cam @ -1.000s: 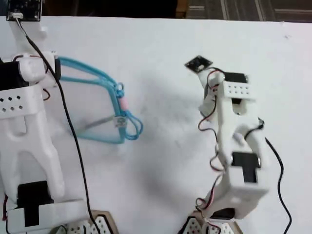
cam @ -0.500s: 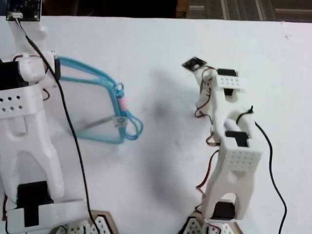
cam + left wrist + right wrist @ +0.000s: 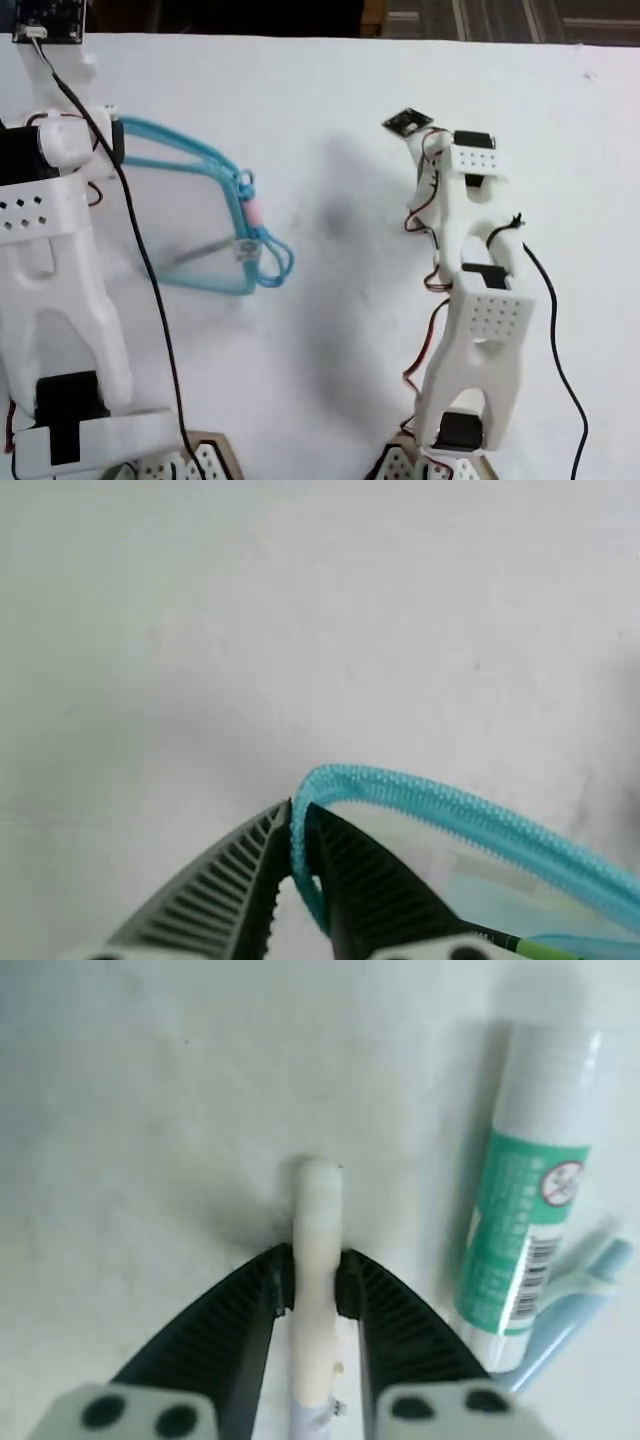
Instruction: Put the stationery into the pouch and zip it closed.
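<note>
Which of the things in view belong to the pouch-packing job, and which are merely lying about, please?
Job: clear pouch with blue zip, its edge in the left gripper; white stick in the right gripper; glue stick; light blue pen.
Lying about: nothing.

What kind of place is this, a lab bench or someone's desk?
Most likely a robotics test bench: a white left arm and right arm side by side at a plain white table, loose cables on them, and a blue-zipped pouch, glue stick and light blue pen as props.
</note>
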Motion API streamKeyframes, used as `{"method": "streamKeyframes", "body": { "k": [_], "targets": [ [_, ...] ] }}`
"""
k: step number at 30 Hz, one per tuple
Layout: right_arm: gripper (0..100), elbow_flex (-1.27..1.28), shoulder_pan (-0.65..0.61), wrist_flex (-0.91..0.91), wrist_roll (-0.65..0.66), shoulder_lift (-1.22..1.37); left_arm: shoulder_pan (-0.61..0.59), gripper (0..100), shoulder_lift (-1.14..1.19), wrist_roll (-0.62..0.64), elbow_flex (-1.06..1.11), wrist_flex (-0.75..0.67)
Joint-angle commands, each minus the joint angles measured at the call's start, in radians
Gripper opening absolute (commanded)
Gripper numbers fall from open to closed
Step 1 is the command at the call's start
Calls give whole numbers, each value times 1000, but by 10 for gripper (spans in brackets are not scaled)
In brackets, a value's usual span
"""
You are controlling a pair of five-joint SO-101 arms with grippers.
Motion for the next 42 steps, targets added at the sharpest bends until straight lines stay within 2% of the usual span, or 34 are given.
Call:
{"method": "streamKeyframes", "body": {
  "k": [1,9,13,16,24,28,32,36,39,42],
  "targets": [
    [19,-86,-18,82,-32,-8,2,22,114,5,17,35],
    [17,-344,-88,412,-224,-99,2,22,114,6,17,35],
    [17,-318,-148,417,-285,-257,2,22,114,6,17,35],
    [17,-172,-208,417,-288,-427,-2,22,110,5,17,35],
    [17,494,-429,412,-290,-1015,1,22,110,3,17,37],
    [17,740,-536,390,-293,-1242,2,22,110,3,17,37],
    [17,939,-593,223,-295,-1408,2,22,110,3,17,37],
    [17,1105,-602,-160,-308,-1549,2,22,110,3,17,37],
    [17,1177,-601,-435,-399,-1647,1,22,110,3,17,37],
    [17,1171,-593,-621,-531,-1710,-2,22,110,3,17,37]
  ]
}}
